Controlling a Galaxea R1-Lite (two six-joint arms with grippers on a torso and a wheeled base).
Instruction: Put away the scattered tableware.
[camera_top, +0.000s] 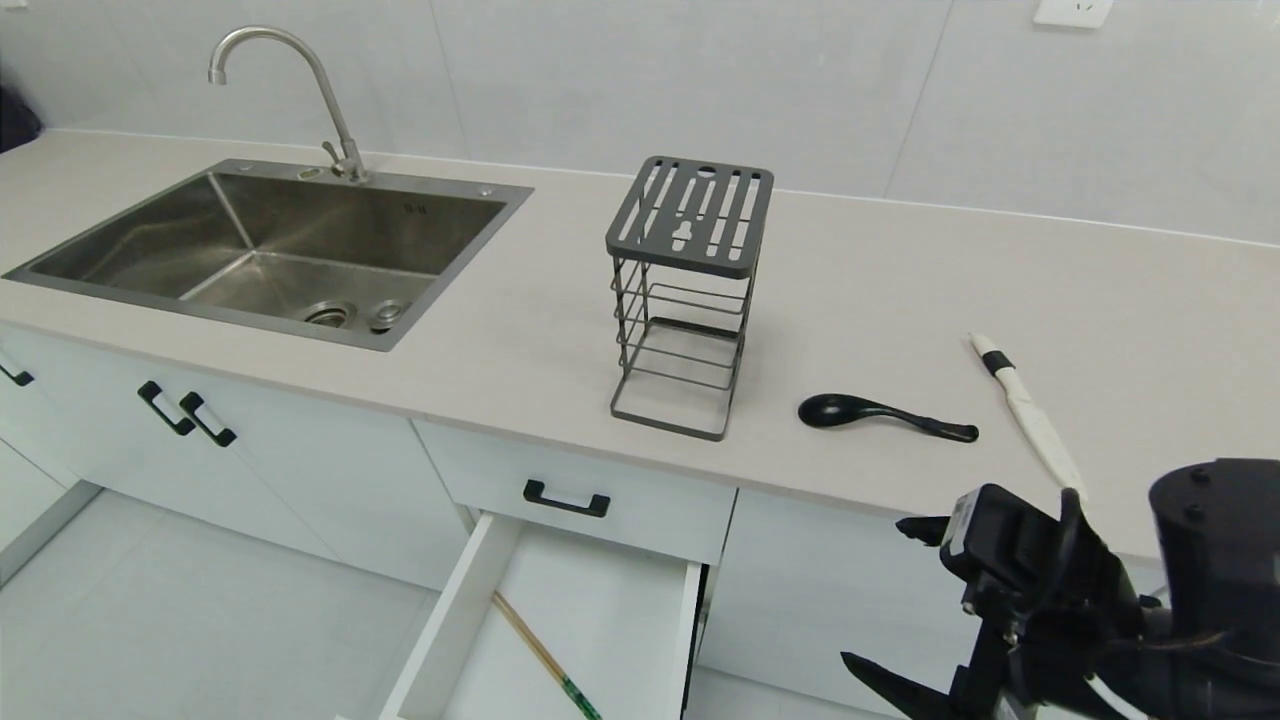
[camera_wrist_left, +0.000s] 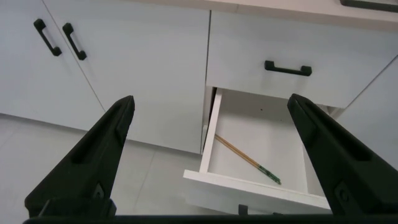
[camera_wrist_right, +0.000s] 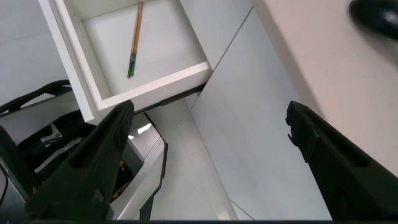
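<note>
A black spoon (camera_top: 880, 415) lies on the counter (camera_top: 900, 280) right of the wire rack (camera_top: 685, 300). A long white utensil with a black band (camera_top: 1030, 415) lies further right, near the front edge. A pair of chopsticks (camera_top: 548, 657) rests in the open white drawer (camera_top: 440, 620) below the counter. My right gripper (camera_top: 900, 605) hangs open and empty in front of the cabinet, below the spoon. In the left wrist view my left gripper (camera_wrist_left: 211, 102) is open and empty, facing the drawer (camera_wrist_left: 255, 186) and the chopsticks (camera_wrist_left: 249, 160). The right wrist view shows my right gripper (camera_wrist_right: 209, 112), the drawer (camera_wrist_right: 155, 84) and the chopsticks (camera_wrist_right: 134, 40).
A steel sink (camera_top: 120, 275) with a faucet (camera_top: 290, 90) takes up the counter's left part. A closed drawer with a black handle (camera_top: 566, 498) sits above the open one. Cabinet doors with black handles (camera_top: 185, 412) stand to the left. Bare counter lies between rack and wall.
</note>
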